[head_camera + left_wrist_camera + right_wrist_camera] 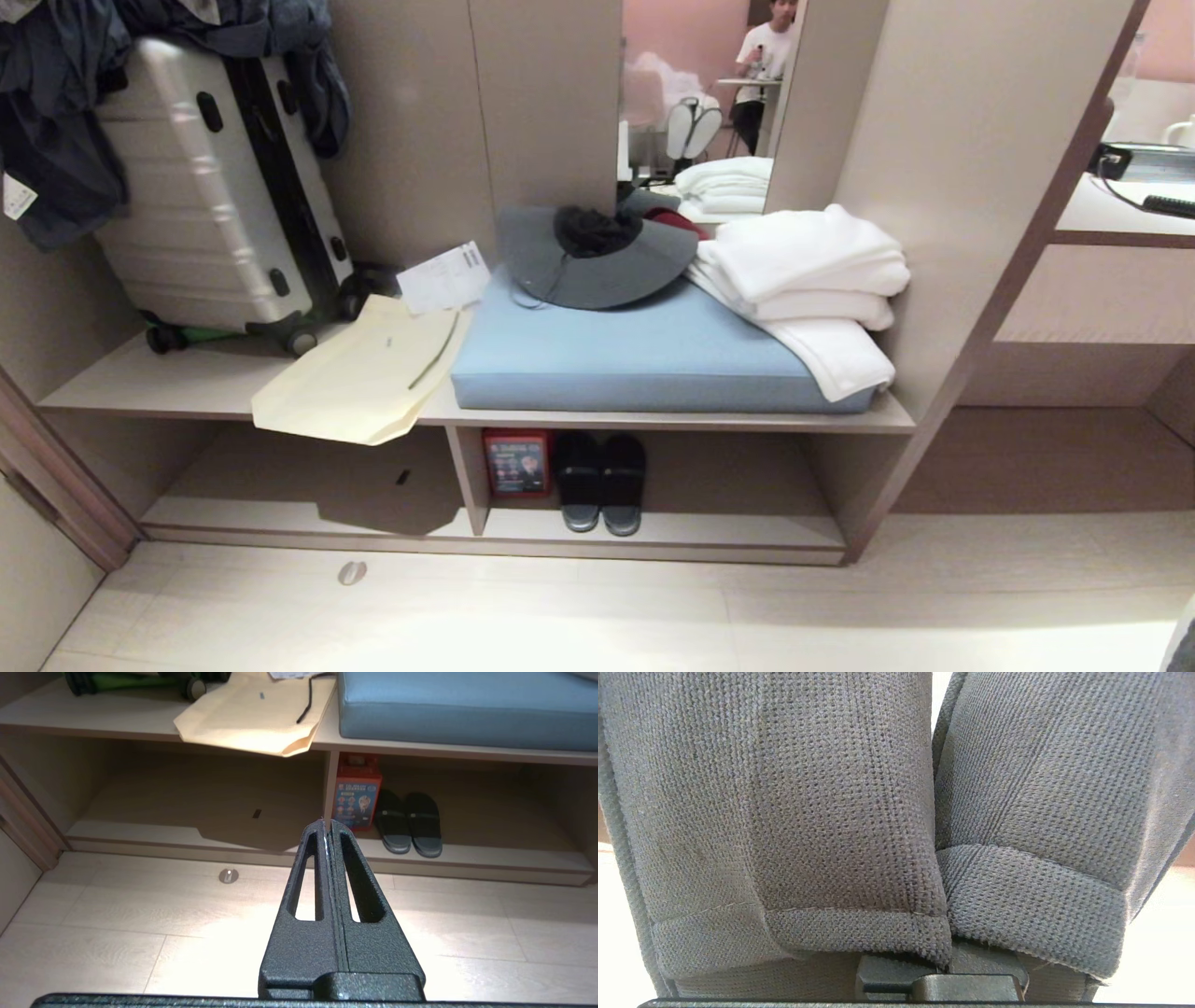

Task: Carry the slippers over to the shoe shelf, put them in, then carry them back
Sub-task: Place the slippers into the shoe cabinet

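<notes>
On the far left a suitcase (215,187) stands on the bench (140,383), and a cream bag (359,378) droops over its edge, shading the shoe shelf (308,518) below. The shelf's left bay looks free, so it seems the likelier spot for a drop. The left pincer (325,823) is clenched on nothing, high above the floor and pointing at the shelf. It looks idle. Just right of the divider (467,476), a red box (515,462) and a chunkier dark pair (600,481) already fill the near end of the right bay. The right pincer (943,987) is clenched, and the slippers (808,812) hang side by side, close against its camera. They appear pinched together so that one arm carries both, and they are not in the shelf yet.
</notes>
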